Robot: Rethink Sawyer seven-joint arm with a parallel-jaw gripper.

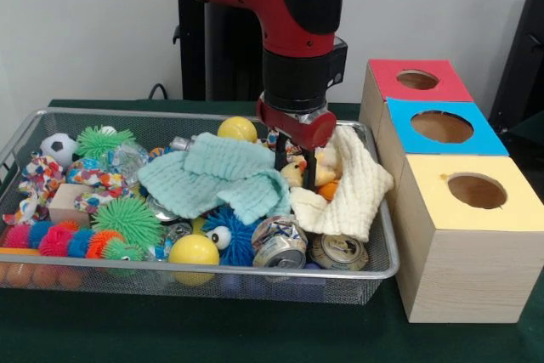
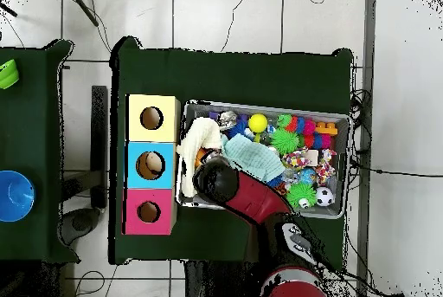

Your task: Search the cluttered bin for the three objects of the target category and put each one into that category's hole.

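My gripper (image 1: 295, 167) hangs low over the right part of the wire bin (image 1: 387, 271). It is open, with one black finger (image 1: 279, 152) on each side of a yellow and orange soft toy (image 1: 324, 178). I cannot tell if the fingers touch the toy. A cream cloth (image 1: 350, 193) lies right of it and a teal cloth (image 1: 217, 178) left. Three boxes with holes stand beside the bin: red (image 1: 408, 66), blue (image 1: 405, 115) and yellow (image 1: 429, 174). In the overhead view the arm (image 2: 232, 185) covers the gripper.
The bin also holds two crushed cans (image 1: 279, 244), yellow balls (image 1: 194, 250), green spiky balls (image 1: 126, 218), a blue fuzzy toy with eyes (image 1: 228, 235), a soccer ball (image 1: 58, 148) and a wooden block (image 1: 68, 203). A blue bowl (image 2: 13, 196) sits on a separate table.
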